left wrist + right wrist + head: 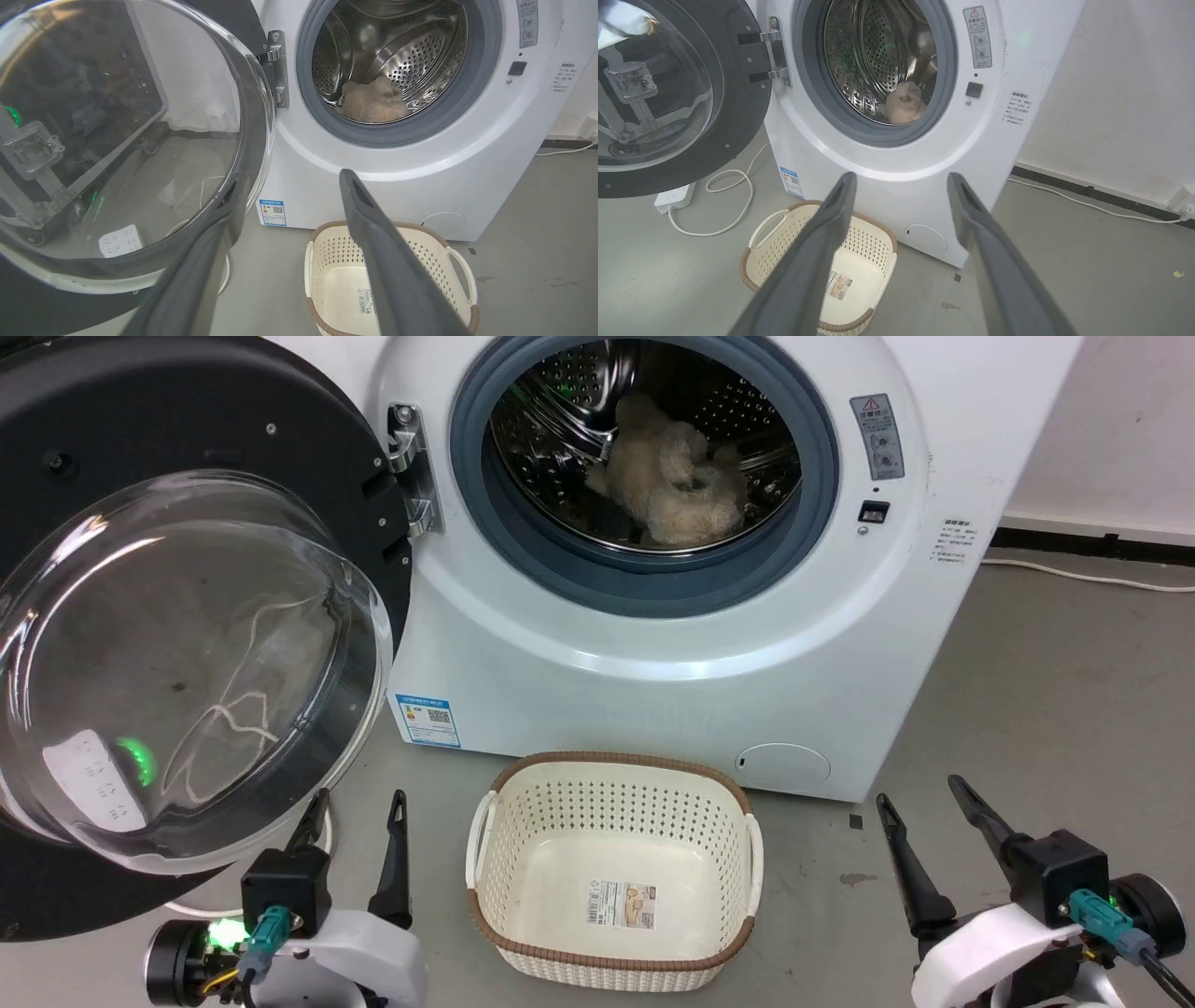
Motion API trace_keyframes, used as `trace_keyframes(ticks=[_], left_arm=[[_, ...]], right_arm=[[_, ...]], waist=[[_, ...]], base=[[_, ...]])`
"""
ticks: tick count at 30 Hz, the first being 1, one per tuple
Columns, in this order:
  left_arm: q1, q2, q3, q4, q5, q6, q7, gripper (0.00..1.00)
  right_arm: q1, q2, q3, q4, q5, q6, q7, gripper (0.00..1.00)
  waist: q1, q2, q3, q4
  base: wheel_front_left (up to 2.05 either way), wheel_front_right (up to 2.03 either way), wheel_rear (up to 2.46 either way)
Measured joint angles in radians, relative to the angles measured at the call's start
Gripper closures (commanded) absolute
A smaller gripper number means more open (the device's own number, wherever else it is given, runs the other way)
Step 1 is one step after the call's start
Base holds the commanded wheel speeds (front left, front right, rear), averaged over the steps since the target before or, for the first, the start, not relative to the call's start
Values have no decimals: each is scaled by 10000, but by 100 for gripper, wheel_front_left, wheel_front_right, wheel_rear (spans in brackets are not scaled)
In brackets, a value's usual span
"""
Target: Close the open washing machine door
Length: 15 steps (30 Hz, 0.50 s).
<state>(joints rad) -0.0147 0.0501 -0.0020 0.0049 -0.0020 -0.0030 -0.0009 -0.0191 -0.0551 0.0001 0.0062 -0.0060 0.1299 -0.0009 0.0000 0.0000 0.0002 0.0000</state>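
The washing machine door [187, 663] stands swung wide on the hinge side of the washing machine [653, 700] and fills the room there. Its glass bowl bulges out just above the left gripper [359, 800]. A laundry basket [611, 758] blocks the floor straight before the machine. The air above the basket up to the drum mouth is free, and so is the bare floor [1055, 691] off the machine's latch side.

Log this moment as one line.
washing machine door: wide open | left gripper: jaws open, near door rim | right gripper: jaws open, empty | basket: empty
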Motion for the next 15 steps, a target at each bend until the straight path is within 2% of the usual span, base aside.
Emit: trace_keyframes(ticks=[15], left_arm=[[0, 36, -188, -6, 2, 36, -278, 0]], right_arm=[[8, -2, -17, 52, 73, 0, -284, 0]], waist=[[0, 0, -69, 306]], base=[[0, 0, 0]])
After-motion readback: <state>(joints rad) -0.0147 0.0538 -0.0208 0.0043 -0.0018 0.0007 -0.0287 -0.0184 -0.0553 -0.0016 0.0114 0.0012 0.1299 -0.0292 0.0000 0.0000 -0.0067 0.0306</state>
